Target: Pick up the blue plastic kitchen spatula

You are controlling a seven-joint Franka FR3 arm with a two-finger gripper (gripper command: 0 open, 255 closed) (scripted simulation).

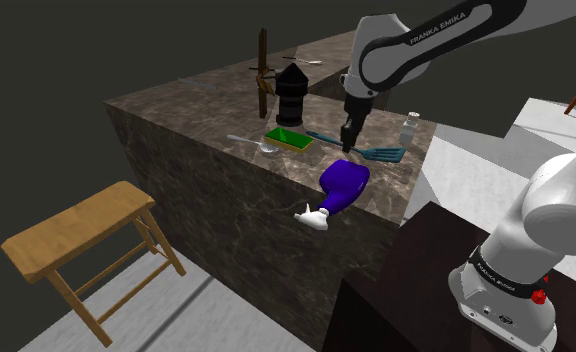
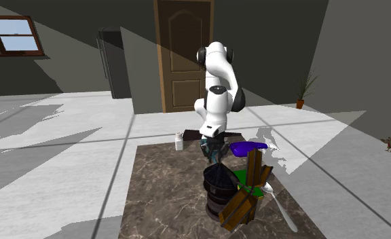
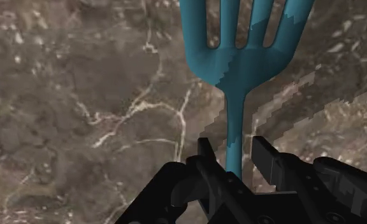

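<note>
Claw (image 1: 348,143) lowered onto the handle of the teal-blue spatula (image 1: 381,153) lying on the dark marbled bench (image 1: 191,115).

In the wrist view the claw (image 3: 235,151) is partly open. Its two black fingers (image 3: 206,156) stand on either side of the slim handle with a narrow gap on each side, so it has hold of nothing. The spatula (image 3: 246,70) lies flat, its slotted head beyond the fingertips. In the shoulder view it sits right of centre, with its handle end near a green tray (image 1: 288,139) and its head just below a small jar (image 1: 409,130). A purple spray bottle (image 1: 344,185) lies on its side just below it, by the bench edge. A wooden stool (image 1: 81,235) stands at lower left.
</note>
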